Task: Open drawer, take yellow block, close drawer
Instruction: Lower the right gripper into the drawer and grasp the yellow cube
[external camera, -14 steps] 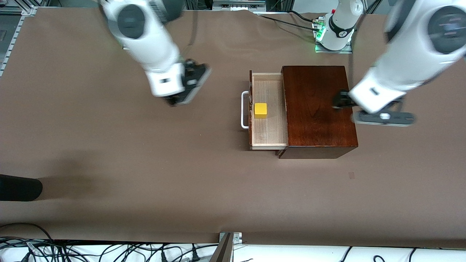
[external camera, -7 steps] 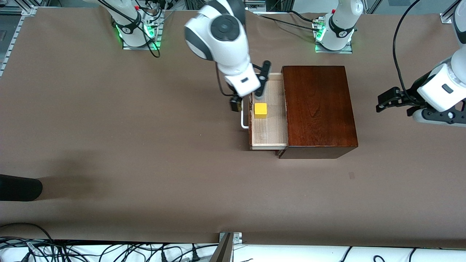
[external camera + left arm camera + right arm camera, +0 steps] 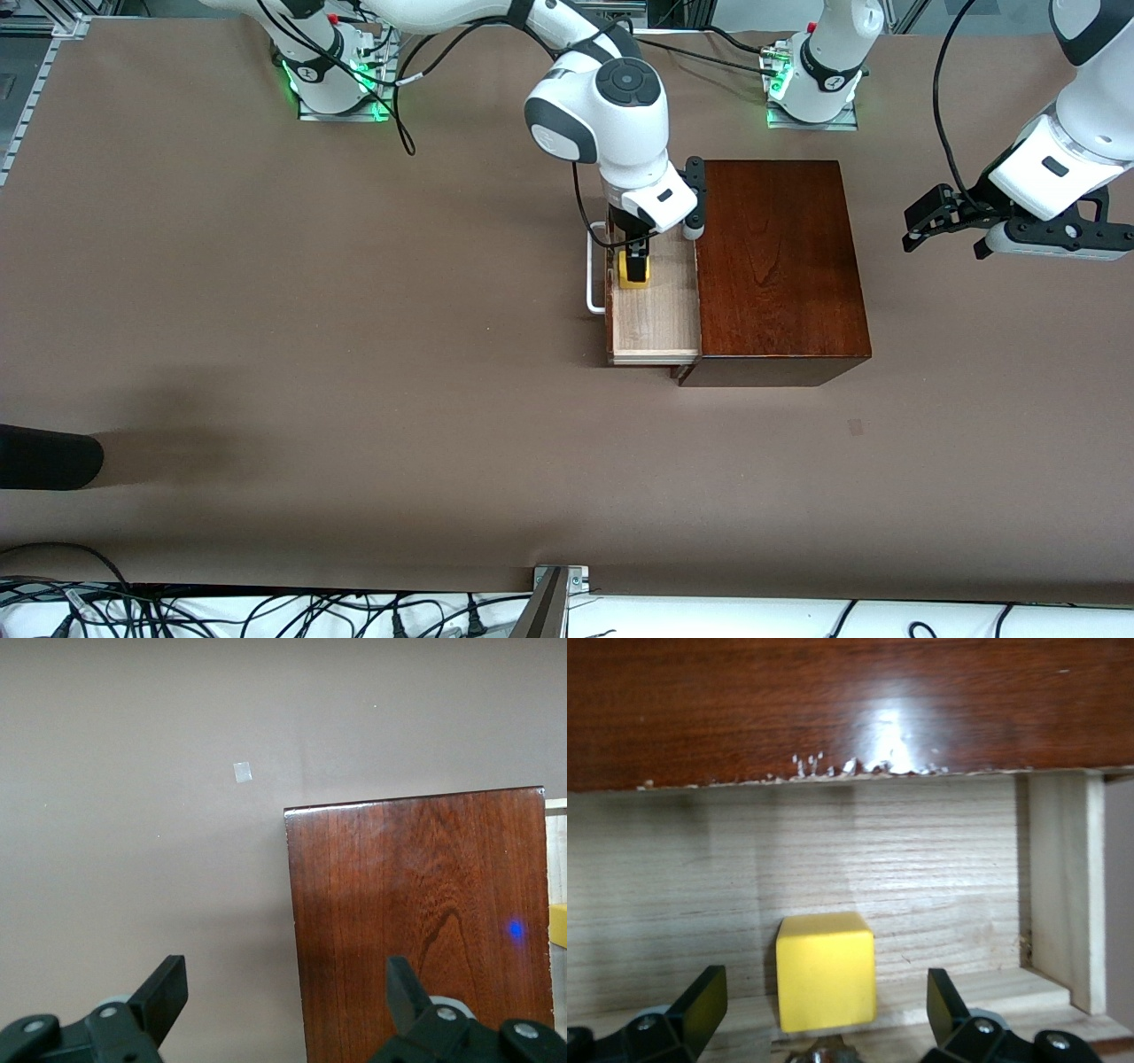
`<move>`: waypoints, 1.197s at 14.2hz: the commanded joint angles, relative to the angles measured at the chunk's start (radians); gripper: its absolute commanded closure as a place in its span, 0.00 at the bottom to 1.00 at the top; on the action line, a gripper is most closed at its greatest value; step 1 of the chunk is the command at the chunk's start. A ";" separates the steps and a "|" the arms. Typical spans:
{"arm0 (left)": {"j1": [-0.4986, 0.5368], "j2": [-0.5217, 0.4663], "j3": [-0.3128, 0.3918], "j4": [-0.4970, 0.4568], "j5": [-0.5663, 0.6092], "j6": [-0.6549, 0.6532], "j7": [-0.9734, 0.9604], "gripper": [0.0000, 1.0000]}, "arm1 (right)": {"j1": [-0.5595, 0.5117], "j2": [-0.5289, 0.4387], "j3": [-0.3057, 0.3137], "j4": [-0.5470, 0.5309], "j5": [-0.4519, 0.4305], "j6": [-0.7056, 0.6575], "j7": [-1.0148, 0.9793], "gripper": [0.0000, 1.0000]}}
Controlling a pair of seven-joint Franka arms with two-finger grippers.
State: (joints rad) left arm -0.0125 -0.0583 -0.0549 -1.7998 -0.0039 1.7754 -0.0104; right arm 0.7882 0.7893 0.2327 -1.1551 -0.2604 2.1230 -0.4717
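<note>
The dark reddish-brown box (image 3: 771, 266) has its drawer (image 3: 657, 310) pulled open toward the right arm's end, white bar handle (image 3: 592, 276) outermost. The yellow block (image 3: 633, 275) sits on the drawer's pale floor. My right gripper (image 3: 634, 257) is above the drawer, open. In the right wrist view the yellow block (image 3: 826, 970) stands between the spread fingers (image 3: 700, 1003), gaps on both sides. My left gripper (image 3: 943, 232) is open and empty, up over the table beside the box toward the left arm's end. The left wrist view shows the box top (image 3: 416, 921).
A black object (image 3: 49, 456) lies at the table's edge at the right arm's end. A small tape mark (image 3: 854, 427) is on the brown cover nearer the camera than the box. Cables run along the nearest edge.
My right arm swung in from the right arm's end to the drawer and lowered toward the yellow block. My left gripper drew away from the box top toward the left arm's end.
</note>
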 commanded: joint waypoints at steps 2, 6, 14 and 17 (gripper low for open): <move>-0.009 -0.003 0.009 0.005 -0.002 -0.022 0.007 0.00 | 0.006 0.036 -0.009 0.037 -0.029 -0.011 -0.038 0.00; -0.010 -0.002 0.006 0.014 -0.002 -0.028 0.007 0.00 | 0.006 0.065 -0.009 0.038 -0.034 -0.001 -0.031 0.00; -0.015 -0.003 0.003 0.016 -0.002 -0.028 0.009 0.00 | -0.015 0.081 -0.010 0.046 -0.023 -0.001 -0.028 1.00; -0.020 -0.003 0.003 0.025 -0.002 -0.048 0.007 0.00 | -0.024 0.044 -0.003 0.093 0.004 -0.094 -0.028 1.00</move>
State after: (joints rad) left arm -0.0239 -0.0582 -0.0555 -1.7979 -0.0038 1.7579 -0.0105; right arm 0.7716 0.8561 0.2189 -1.1116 -0.2739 2.1137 -0.4926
